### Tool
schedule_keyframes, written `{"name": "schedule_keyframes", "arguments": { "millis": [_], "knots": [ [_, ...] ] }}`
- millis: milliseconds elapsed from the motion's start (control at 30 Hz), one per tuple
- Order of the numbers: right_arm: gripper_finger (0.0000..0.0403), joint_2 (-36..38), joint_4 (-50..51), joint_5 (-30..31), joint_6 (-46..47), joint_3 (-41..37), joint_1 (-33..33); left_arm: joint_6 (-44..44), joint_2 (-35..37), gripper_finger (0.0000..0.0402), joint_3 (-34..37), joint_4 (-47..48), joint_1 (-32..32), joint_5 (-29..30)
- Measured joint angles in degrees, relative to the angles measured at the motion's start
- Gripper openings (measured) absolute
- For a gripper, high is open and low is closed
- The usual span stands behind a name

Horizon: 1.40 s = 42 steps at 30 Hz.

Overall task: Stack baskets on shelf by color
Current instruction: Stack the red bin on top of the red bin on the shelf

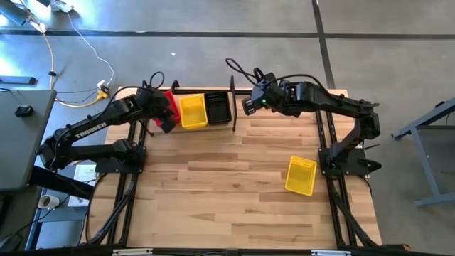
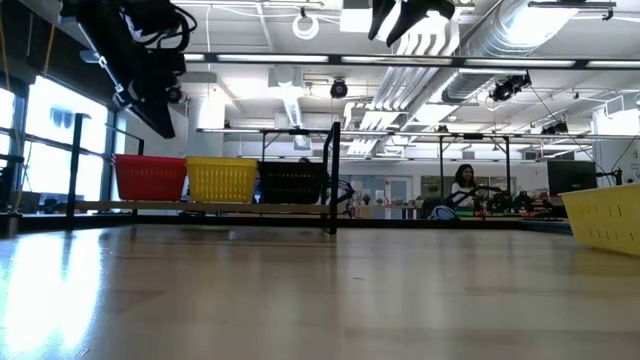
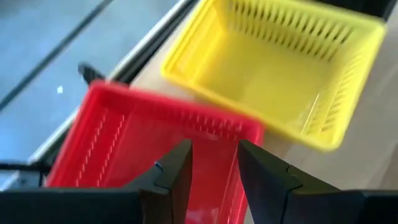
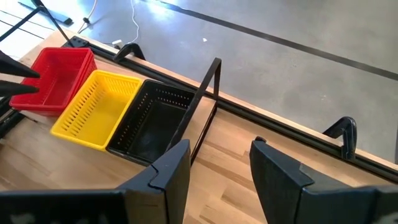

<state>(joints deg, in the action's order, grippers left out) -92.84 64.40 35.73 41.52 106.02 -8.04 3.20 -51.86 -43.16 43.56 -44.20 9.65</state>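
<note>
light is bright and even from where i sit. ceiling strip lights [image 2: 300, 57] run across the room in the low view, and window [image 2: 52, 140] daylight washes the tabletop [image 2: 300, 300] with a pale sheen there. the near tabletop is soft, out of focus. left wrist view is blurred throughout: red basket [image 3: 124, 143] and yellow basket [image 3: 273, 68] edges smear. right wrist view is sharp. shadows under the arms in the high view are faint.

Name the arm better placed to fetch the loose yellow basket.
Right. The loose yellow basket lies on the right arm's side; the right gripper is open and empty, while the left gripper hovers over the red basket.
</note>
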Motion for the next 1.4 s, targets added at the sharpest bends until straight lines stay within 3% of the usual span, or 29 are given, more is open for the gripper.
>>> {"name": "schedule_keyframes", "arguments": {
  "millis": [400, 867, 1400],
  "knots": [
    [0.0149, 0.0, -0.7, -1.7, 0.0, 0.0, -1.7, 2.0, -6.6, 0.0117, -8.1, 2.2, 2.8, 1.3],
    [0.0149, 0.0, -0.7, -1.7, -0.4, 0.0, -1.7, -2.9, -14.2, 0.0117, -8.3, 4.8, 4.7, 5.2],
    [0.0149, 0.0, -0.8, -1.8, -0.4, 0.0, -1.7, -1.1, -19.4, 0.0117, -8.4, 6.5, 5.4, 6.3]
  ]
}}
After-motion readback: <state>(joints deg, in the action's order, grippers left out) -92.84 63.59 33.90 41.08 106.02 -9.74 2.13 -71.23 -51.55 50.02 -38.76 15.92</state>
